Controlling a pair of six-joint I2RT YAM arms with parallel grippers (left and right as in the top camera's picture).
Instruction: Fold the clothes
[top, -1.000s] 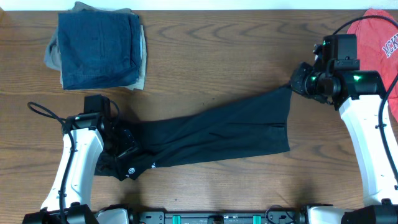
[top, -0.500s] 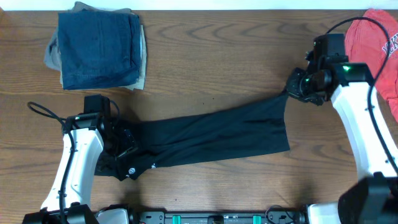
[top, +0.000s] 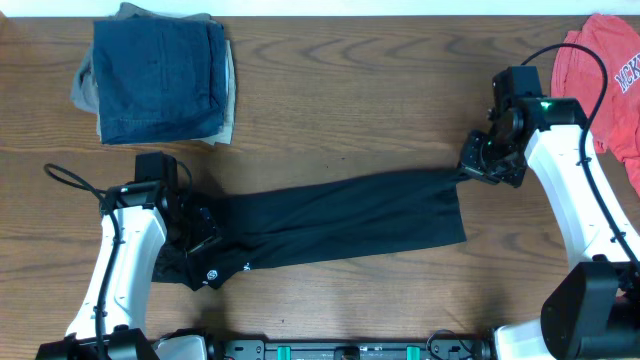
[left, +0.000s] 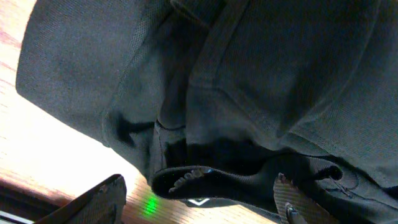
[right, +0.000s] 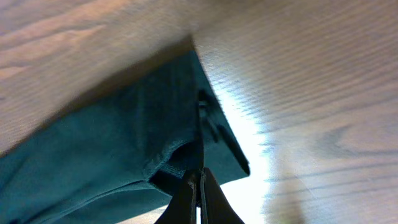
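The black garment (top: 340, 215) lies stretched across the table's middle, with a small white round logo (top: 211, 270) at its left end. My left gripper (top: 200, 235) is over that bunched left end. In the left wrist view its fingers (left: 199, 202) are wide open around a dark fold of fabric (left: 261, 93). My right gripper (top: 472, 165) is at the garment's far right corner. In the right wrist view its fingers (right: 199, 186) are shut on the hem of the garment (right: 112, 149).
A folded dark-blue denim and tan pile (top: 160, 75) sits at the back left. A coral-red shirt with lettering (top: 600, 65) lies at the back right, beside the right arm. A black cable (top: 65, 180) loops left of the left arm.
My right gripper has moved toward the table's front with the garment's corner in it, so the right end looks narrower. The left arm has not moved.
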